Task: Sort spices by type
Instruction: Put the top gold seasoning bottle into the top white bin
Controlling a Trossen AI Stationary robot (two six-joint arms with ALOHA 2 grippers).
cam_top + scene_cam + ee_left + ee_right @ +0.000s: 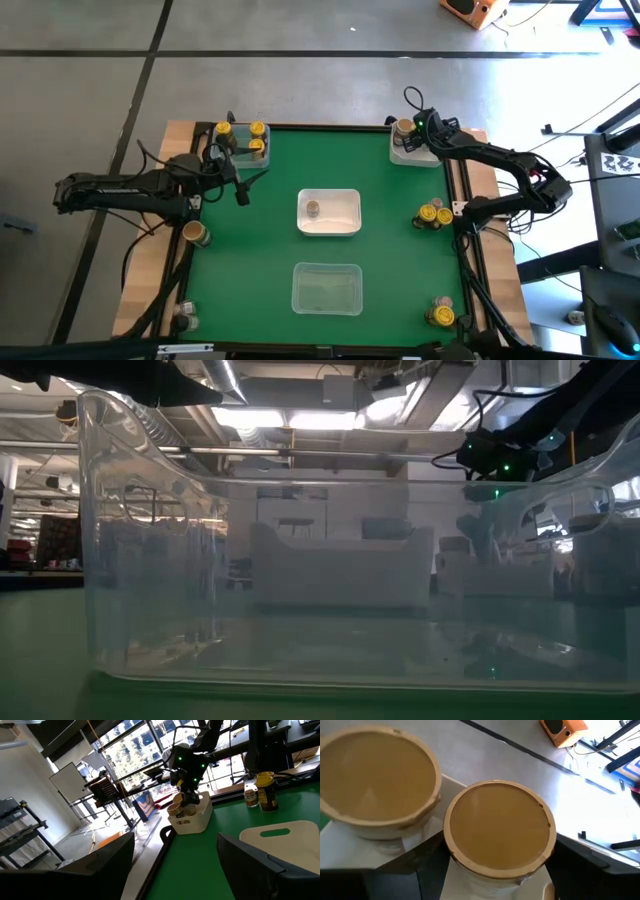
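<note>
While far from finished, partly sorted: three yellow-lidded jars in the upper-left bin, two tan-lidded jars in the upper-right white bin. Right gripper over that bin, fingers spread beside one tan jar, seemingly not clamping. Left gripper open, empty. Still loose: jars at the right edge, lower corners, left edge.

I see three jars in the far-left bin, two jars in the far-right bin, one jar in the center bin, with another bin nearer.
</note>
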